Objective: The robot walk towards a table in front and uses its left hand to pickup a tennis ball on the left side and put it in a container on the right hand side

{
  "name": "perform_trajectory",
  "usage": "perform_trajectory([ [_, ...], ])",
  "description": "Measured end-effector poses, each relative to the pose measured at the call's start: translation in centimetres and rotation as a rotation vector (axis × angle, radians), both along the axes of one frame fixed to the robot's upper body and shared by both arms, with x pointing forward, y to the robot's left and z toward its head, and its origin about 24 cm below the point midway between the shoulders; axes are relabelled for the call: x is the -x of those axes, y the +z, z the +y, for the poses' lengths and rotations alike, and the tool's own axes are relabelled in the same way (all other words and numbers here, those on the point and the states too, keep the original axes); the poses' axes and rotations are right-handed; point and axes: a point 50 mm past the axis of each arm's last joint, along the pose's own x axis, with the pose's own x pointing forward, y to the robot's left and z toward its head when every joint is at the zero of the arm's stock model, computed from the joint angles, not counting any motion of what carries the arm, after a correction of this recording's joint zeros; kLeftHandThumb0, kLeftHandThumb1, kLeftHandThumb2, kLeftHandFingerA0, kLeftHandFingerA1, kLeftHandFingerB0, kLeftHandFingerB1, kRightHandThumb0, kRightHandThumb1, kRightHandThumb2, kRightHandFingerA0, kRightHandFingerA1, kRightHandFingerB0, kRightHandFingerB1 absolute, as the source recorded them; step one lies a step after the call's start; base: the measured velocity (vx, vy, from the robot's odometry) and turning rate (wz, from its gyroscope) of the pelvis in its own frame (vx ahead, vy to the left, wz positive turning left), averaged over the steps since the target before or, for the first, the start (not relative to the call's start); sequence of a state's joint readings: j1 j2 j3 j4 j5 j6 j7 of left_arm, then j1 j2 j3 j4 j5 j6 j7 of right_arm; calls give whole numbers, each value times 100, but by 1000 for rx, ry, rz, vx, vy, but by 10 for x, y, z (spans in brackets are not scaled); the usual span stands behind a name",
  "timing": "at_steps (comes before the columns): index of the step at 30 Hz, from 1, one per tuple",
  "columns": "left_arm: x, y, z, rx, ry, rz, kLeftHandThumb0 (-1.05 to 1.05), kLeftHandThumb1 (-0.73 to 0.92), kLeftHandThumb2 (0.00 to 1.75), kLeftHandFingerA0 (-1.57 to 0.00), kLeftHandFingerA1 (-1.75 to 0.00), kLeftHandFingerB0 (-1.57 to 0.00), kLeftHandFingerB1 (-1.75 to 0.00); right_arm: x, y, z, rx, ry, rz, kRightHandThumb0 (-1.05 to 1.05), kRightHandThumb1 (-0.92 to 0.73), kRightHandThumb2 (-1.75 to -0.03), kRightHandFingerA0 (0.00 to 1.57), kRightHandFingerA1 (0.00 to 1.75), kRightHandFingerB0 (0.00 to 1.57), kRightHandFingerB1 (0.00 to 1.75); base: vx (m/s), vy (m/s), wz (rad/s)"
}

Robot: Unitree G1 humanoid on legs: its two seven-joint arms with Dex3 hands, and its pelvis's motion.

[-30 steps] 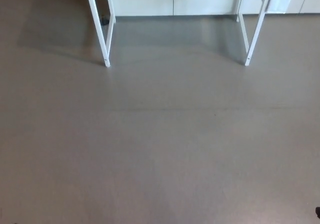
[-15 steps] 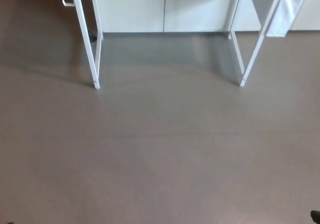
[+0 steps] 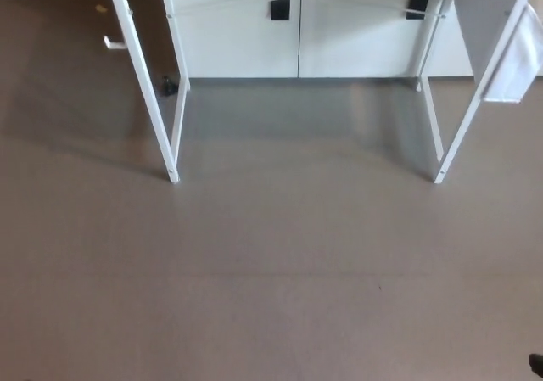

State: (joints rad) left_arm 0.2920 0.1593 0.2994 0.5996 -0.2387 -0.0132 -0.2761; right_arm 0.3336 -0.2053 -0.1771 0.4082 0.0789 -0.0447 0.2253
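No tennis ball and no container show in the head view. Of the table I see only its white legs: a left pair (image 3: 153,101) and a right pair (image 3: 471,114), standing on the grey floor (image 3: 280,271). The tabletop is above the picture's upper edge. My left hand does not show. A small black sliver (image 3: 537,364) at the lower right corner may be part of my right hand; too little of it shows to read its state.
White cabinets (image 3: 246,33) with two black handles (image 3: 280,1) stand behind the table. A white sheet (image 3: 516,58) hangs at the table's right. A small white hook sticks out from the left front leg, and a small dark thing (image 3: 169,85) lies near the left legs.
The whole picture has shifted: the table legs and cabinets now sit lower and look larger, so the camera has come nearer. Nothing on the floor has moved of itself.
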Motion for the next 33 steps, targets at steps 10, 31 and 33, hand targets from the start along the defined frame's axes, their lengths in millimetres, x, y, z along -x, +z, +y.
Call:
perform_trajectory([
  [10,16,-2,2,-15,-23,29,-9,41,99,-18,-61,-6,-50,32,-9,0,-1,-8,68,-16,-55,-56,46,41,34,36,354,214,-21],
  [31,24,-7,-4,-11,-60,47,-10,41,98,-19,-61,-8,-51,40,0,-2,40,32,40,-16,-55,-56,46,40,33,35,271,-60,6],
  [33,22,-8,-3,-12,-60,48,-10,41,98,-20,-61,-9,-52,40,-1,-2,40,27,45,-15,-55,-56,46,41,34,36,275,156,-18],
])
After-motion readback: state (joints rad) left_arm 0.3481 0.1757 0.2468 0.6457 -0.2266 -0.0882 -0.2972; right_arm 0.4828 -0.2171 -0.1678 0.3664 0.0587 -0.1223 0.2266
